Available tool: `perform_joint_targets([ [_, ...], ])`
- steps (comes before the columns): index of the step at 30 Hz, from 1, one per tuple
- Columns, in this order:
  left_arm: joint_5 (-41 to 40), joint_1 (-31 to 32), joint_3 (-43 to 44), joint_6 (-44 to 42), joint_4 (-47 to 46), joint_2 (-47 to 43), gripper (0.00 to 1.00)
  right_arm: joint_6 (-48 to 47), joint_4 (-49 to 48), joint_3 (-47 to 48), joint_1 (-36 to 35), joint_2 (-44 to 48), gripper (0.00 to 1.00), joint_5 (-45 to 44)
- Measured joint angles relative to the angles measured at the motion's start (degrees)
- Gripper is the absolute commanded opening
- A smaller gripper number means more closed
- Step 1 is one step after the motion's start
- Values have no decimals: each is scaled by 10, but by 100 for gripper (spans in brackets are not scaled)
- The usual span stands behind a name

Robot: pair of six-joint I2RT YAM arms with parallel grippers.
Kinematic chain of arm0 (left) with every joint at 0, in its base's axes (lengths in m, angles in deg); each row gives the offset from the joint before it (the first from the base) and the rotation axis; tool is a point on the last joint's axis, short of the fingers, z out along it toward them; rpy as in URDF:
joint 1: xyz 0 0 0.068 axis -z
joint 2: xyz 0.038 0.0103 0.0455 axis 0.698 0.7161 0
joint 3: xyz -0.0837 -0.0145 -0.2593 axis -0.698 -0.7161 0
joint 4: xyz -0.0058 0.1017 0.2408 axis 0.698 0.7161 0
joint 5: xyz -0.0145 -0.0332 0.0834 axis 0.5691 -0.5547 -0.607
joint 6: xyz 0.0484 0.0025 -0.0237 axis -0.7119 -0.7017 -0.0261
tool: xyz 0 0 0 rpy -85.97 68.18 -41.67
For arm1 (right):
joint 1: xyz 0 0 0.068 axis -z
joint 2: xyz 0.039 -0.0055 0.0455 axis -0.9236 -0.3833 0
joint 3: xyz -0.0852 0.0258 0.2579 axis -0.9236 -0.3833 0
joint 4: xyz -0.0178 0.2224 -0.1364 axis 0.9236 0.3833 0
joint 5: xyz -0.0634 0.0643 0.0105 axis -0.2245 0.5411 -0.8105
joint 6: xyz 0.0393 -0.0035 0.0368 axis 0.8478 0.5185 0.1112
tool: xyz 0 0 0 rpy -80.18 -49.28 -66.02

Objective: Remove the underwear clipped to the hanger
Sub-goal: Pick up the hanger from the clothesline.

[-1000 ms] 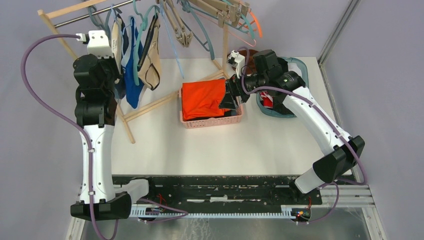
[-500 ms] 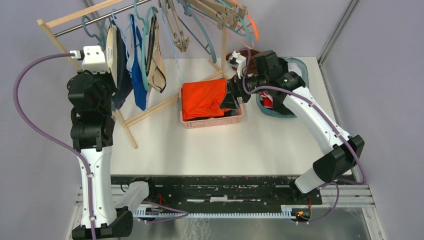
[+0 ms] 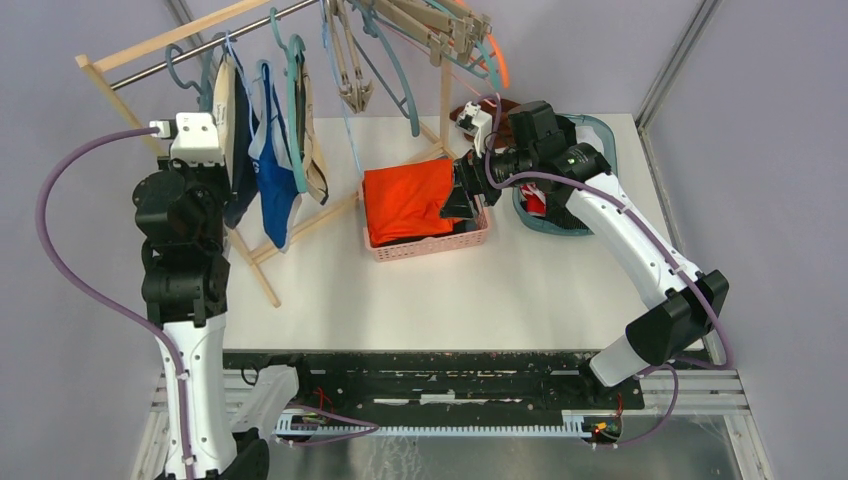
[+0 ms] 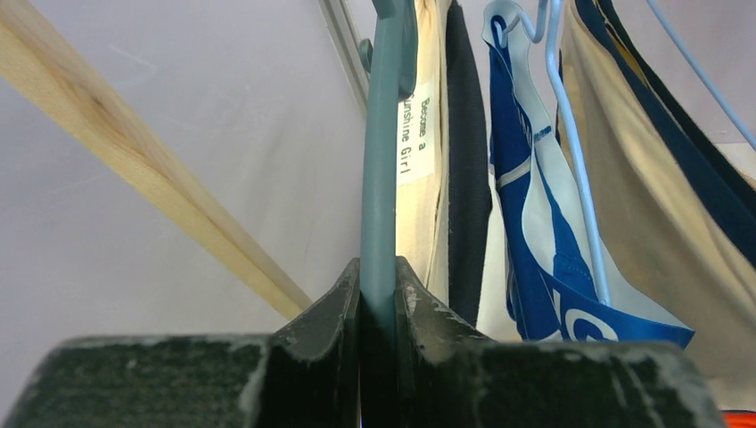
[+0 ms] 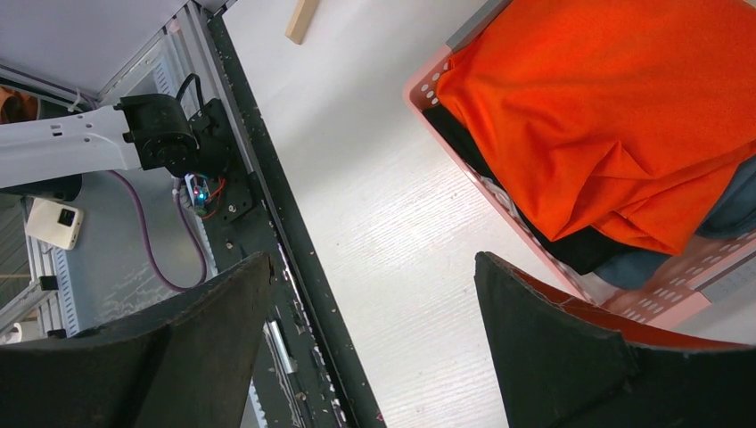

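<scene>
At ten o'clock, the left gripper [image 4: 379, 299] pinches a teal hanger [image 4: 382, 160] on the rack [image 3: 130, 44]. The underwear [image 4: 526, 223] hangs just at its three o'clock: navy, blue-white and beige. Toward one o'clock, the right gripper [image 5: 373, 267] hovers spread beside the basket [image 5: 664, 294] holding orange cloth [image 5: 606, 116].

This is a robotics lab cell, not a home: plain lilac panels [image 3: 600, 50] enclose a white table [image 3: 450, 290], and beyond the jaws of the right gripper [image 5: 373, 267] runs a black mounting rail [image 5: 258, 178] with exposed wiring [image 5: 203, 192]. A wooden rack [image 4: 134, 156] left of the jaws of the left gripper [image 4: 379, 276] is a staged prop.
</scene>
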Motion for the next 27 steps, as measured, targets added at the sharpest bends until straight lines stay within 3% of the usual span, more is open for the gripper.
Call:
perform_joint_targets([
  [9,29,0,-64,-30,-132,27,3,-3,0,0,0,0,91,2],
  [20,63,0,-69,-31,-144,5,3,-8,5,0,0,-10,91,6],
  [27,73,0,-107,-32,-202,-31,3,-9,7,0,1,-18,91,6],
])
